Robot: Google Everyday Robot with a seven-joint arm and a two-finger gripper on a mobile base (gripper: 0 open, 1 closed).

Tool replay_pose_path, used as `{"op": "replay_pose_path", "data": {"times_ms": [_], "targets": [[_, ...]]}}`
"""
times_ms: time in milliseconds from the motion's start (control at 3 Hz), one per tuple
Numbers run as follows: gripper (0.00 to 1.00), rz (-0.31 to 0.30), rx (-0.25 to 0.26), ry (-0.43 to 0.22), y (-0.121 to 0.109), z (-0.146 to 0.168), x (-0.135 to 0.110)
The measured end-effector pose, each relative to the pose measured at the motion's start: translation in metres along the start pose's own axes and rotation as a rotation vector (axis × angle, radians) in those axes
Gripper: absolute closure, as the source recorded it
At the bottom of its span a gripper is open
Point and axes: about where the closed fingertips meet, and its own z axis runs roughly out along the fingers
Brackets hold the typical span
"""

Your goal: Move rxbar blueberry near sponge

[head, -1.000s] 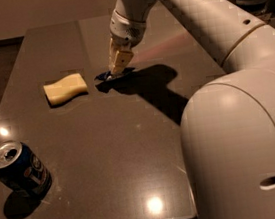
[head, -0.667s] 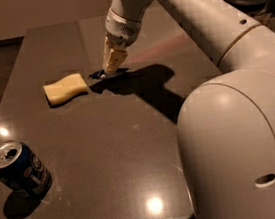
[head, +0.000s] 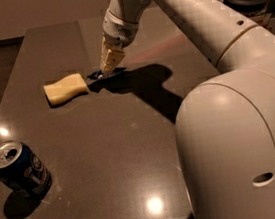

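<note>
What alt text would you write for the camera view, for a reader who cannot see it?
The robot's gripper points down onto a dark blue rxbar blueberry lying on a dark table, close beside a pale yellow sponge. A blue drink can stands in the picture's lower left.

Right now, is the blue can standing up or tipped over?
Upright: the blue can stands on its base, rim up. The gripper is elsewhere, down at the rxbar blueberry beside the sponge.
</note>
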Motion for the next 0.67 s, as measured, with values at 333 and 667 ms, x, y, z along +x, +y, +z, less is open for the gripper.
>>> {"op": "replay_pose_path", "data": {"times_ms": [333, 667], "targets": [[0.16, 0.000, 0.007, -0.005, -0.0034, 0.0034, -0.0016], [0.00, -0.001, 0.013, -0.010, -0.0065, 0.0070, -0.0032]]}}
